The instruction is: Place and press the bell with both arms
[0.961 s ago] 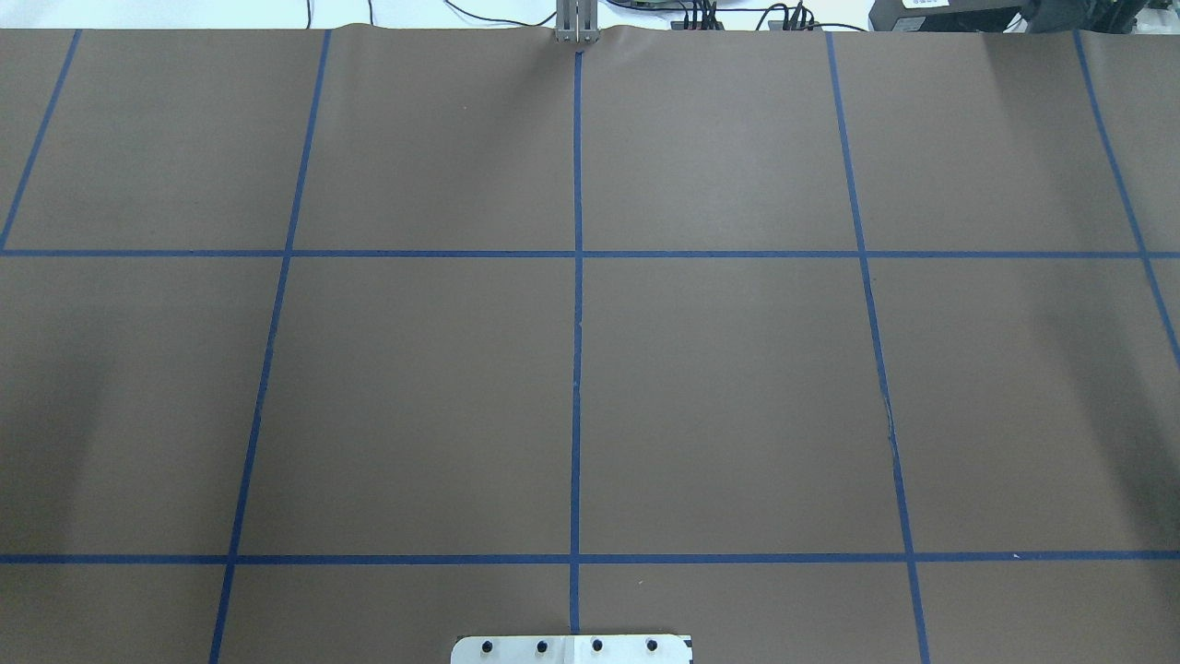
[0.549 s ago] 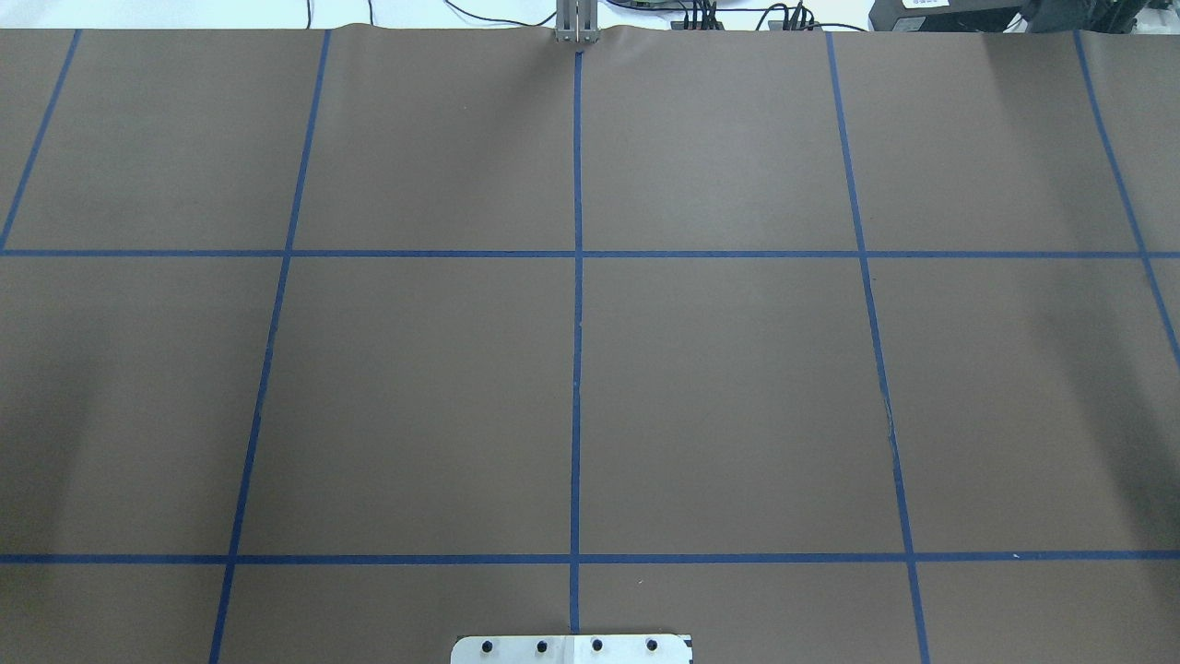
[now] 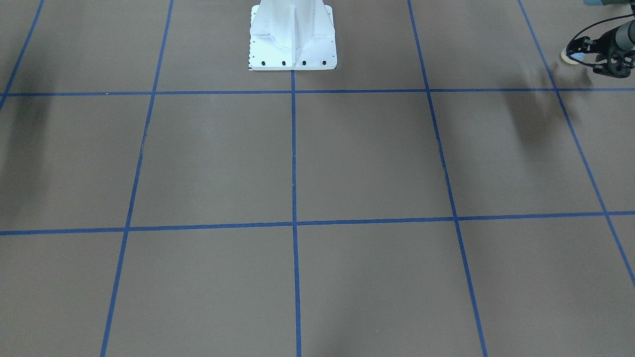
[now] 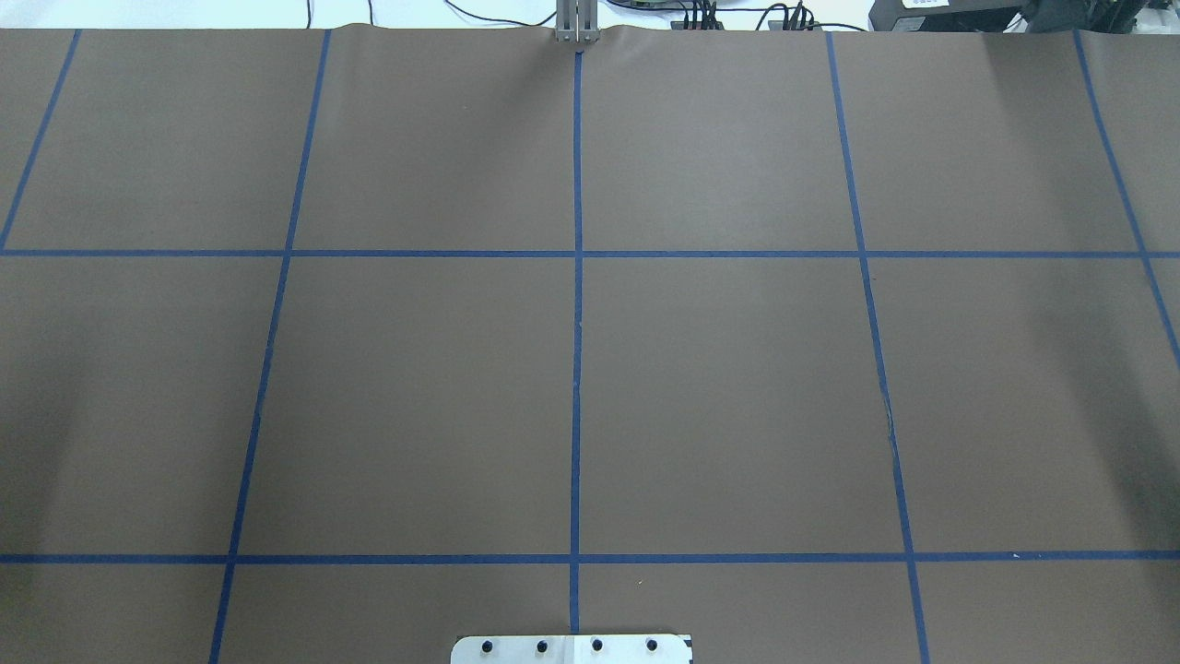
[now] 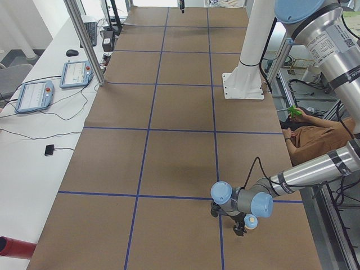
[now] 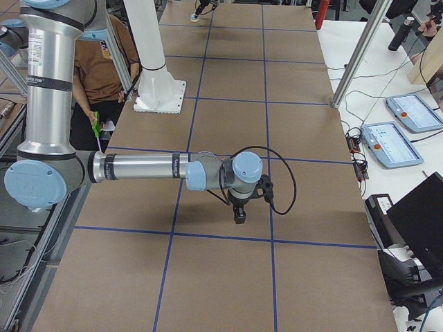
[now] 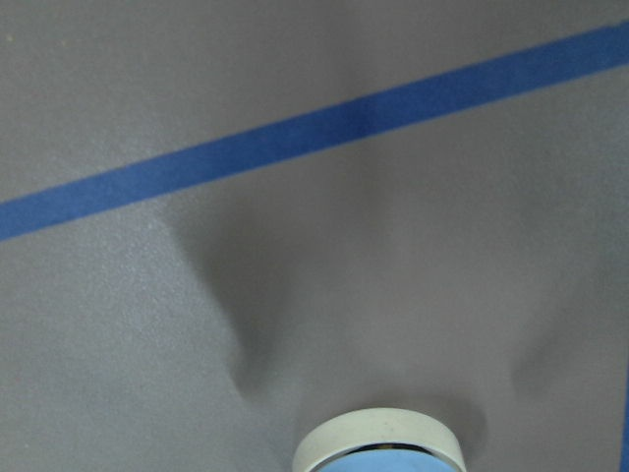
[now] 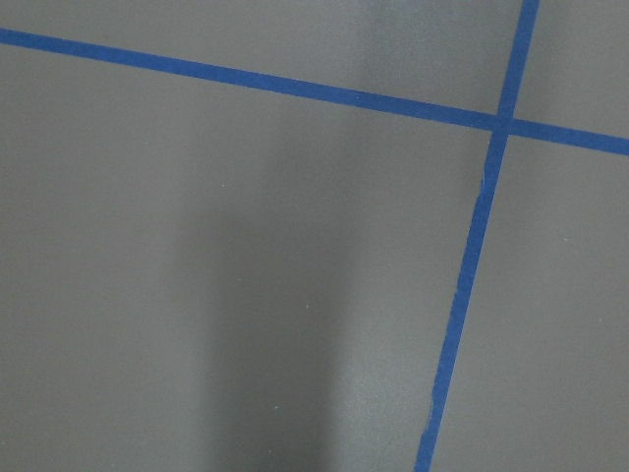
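The bell (image 3: pixel 569 55), light blue with a cream base, sits at the tip of my left gripper (image 3: pixel 579 53), at the table's end on my left and close to the robot-side edge. The gripper is open beside it, just above the brown paper. In the exterior left view the bell (image 5: pixel 250 221) sits beside the gripper (image 5: pixel 239 226). The left wrist view shows only the bell's cream rim (image 7: pixel 378 442) at the bottom edge, with no fingers. My right gripper (image 6: pixel 239 216) points down over a blue tape line. It is open. Neither arm shows in the overhead view.
The white pedestal (image 3: pixel 292 34) stands mid-table at the robot side. A person in a brown shirt (image 5: pixel 315 140) sits behind the robot. Control tablets (image 5: pixel 34 95) and cables lie on the white side bench. Aluminium posts (image 5: pixel 84 39) stand along it.
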